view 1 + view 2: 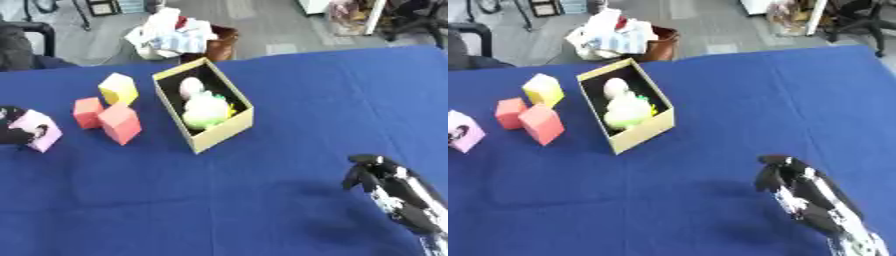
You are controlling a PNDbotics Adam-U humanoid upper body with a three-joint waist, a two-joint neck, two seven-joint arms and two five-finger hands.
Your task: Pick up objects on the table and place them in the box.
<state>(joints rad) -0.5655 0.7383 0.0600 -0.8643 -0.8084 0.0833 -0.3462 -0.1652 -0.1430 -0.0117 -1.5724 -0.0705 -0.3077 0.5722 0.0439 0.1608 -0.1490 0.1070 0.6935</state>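
The box (pixel 203 111), an open tan cardboard carton with a dark inside, stands askew on the worktop (pixel 289 100), well up and to the left of the right hand (pixel 794 185), and holds a pale egg-shaped thing (pixel 191 87) and a white and green lump (pixel 206 111). Just left of the box lie three plain-faced blocks: a yellow cube (pixel 118 89) farthest back, a small red block (pixel 87 112) and a larger salmon block (pixel 121 123) touching each other. Farther left, the left hand (pixel 14 131) has its dark fingers curled round a pink block (pixel 37 130) at the view's edge. The right hand, black with silver patches, hangs low at the near right with its fingers bent downward, holding nothing, a soft shadow on the cloth beside it. The worktop is covered with smooth deep-blue cloth. Beyond its far edge is a grey floor, a brown bin (pixel 219 45) heaped with white crumpled paper (pixel 171 32), and black chair legs.
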